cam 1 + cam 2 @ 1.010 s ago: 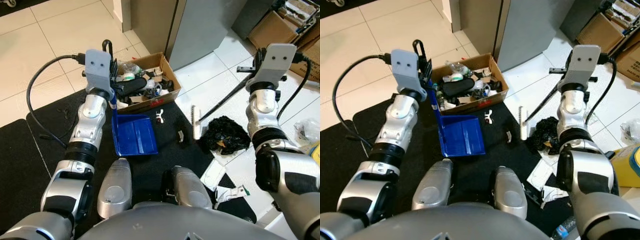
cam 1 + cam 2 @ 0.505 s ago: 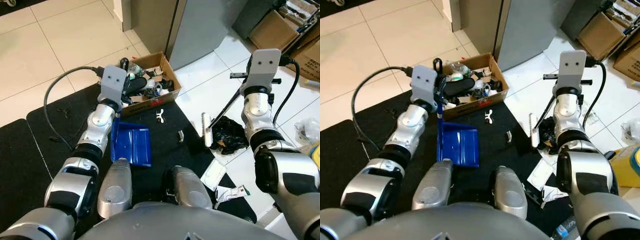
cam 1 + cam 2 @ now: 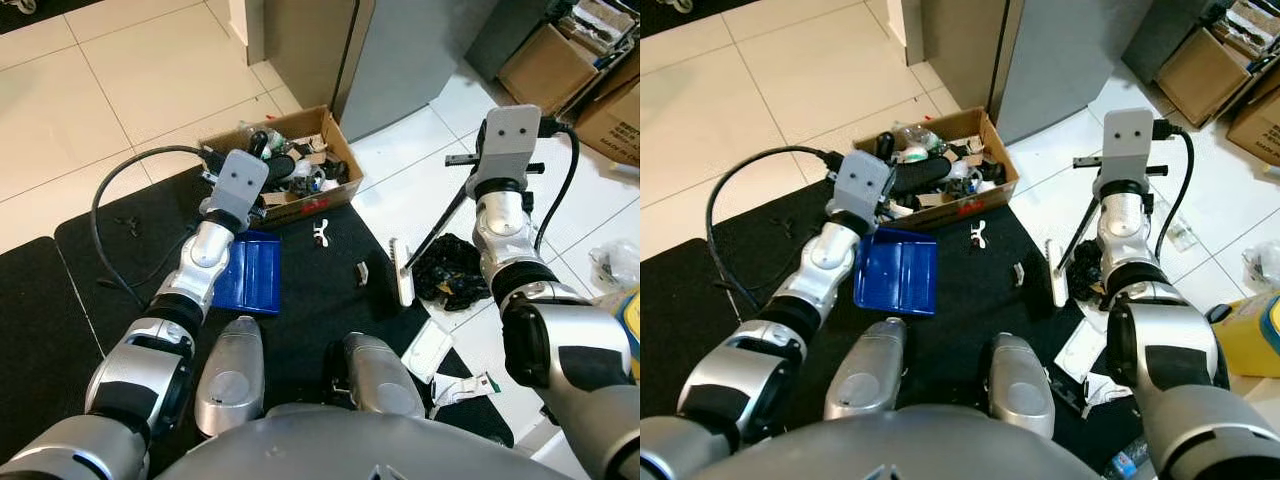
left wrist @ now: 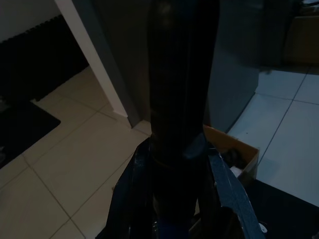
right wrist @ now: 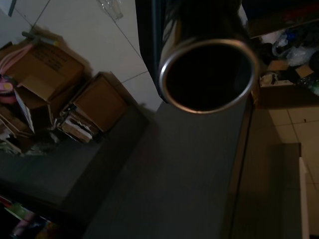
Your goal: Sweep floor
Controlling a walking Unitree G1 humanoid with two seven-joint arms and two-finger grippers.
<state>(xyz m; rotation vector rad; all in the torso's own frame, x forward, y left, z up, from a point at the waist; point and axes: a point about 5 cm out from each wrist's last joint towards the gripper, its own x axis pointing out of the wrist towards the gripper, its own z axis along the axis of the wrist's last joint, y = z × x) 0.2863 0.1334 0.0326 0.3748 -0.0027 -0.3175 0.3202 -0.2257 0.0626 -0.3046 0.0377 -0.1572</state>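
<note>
On the black mat (image 3: 330, 300), the broom head (image 3: 401, 284) lay at 3 o'clock from the blue dustpan (image 3: 245, 274) (each gripper clenched on its handle), white scrap (image 3: 321, 233) and small piece (image 3: 362, 272) between.

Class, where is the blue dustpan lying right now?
In the left eye view, the blue dustpan lies on the black mat on the robot's left, just in front of the cardboard box of rubbish.

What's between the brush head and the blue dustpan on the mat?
Only litter to be swept: a small dark scrap and a white piece lie on the black mat between the brush head and the blue dustpan. Nothing larger blocks the path.
</note>
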